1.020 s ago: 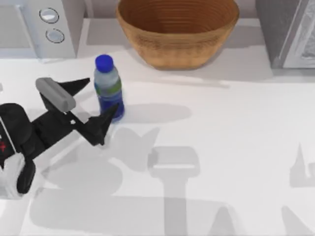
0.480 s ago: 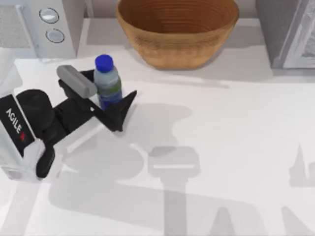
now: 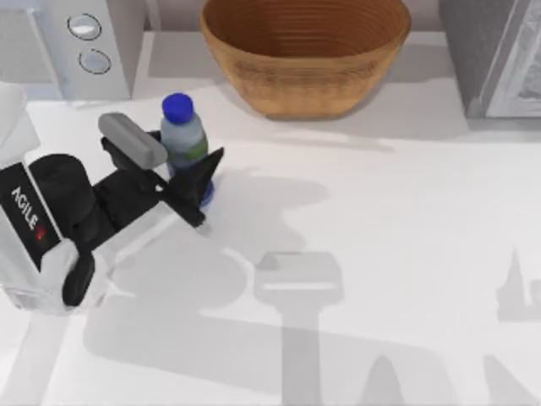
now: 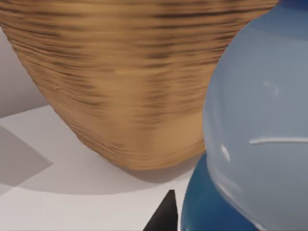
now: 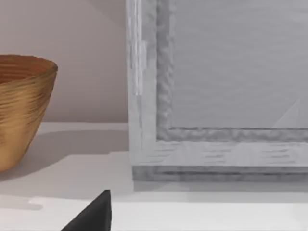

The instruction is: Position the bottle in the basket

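Observation:
The bottle (image 3: 183, 135), clear with a blue cap and a green-and-blue label, stands upright on the white table at the left, in front of the basket. My left gripper (image 3: 191, 157) reaches in from the left, and its black fingers press both sides of the bottle's lower body. The left wrist view has the bottle (image 4: 260, 120) very close, with the basket (image 4: 120, 86) behind it. The wide tan wicker basket (image 3: 304, 85) sits at the back centre with nothing in it. In the right wrist view, one dark fingertip (image 5: 91, 214) of my right gripper shows, with the basket (image 5: 19, 106) off to one side.
A white appliance with two round knobs (image 3: 84, 42) stands at the back left, close to the bottle. A grey cabinet (image 3: 494, 55) stands at the back right, near in the right wrist view (image 5: 216, 86). The white table's middle and front carry only the arms' shadows.
My left arm slid right and toward the back until its fingers stood either side of the bottle. They then closed in on it. The bottle has stayed in place.

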Action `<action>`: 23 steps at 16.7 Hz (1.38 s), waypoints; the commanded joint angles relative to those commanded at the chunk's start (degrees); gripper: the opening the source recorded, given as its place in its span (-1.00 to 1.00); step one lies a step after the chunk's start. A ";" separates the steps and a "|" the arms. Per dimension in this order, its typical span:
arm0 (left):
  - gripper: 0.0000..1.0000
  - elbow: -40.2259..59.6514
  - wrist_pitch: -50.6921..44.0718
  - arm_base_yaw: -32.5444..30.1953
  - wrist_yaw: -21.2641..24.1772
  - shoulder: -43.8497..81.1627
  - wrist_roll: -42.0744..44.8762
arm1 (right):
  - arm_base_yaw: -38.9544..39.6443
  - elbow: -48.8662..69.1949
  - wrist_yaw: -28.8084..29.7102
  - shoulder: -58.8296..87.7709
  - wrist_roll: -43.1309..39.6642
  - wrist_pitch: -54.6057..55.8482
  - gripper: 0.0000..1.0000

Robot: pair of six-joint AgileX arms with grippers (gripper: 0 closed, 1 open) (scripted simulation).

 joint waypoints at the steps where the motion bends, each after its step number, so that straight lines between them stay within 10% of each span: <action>1: -0.36 0.00 0.00 0.00 0.00 0.00 0.00 | 0.00 0.00 0.00 0.00 0.00 0.00 1.00; 6: -1.00 0.00 0.00 0.00 0.00 0.00 0.00 | 0.00 0.00 0.00 0.00 0.00 0.00 1.00; 16: -1.00 -0.70 -0.44 0.50 0.57 -0.95 0.14 | 0.00 0.00 0.00 0.00 0.00 0.00 1.00; 23: -1.00 -12.41 -8.28 9.87 9.70 -20.35 0.71 | 0.00 0.00 0.00 0.00 0.00 0.00 1.00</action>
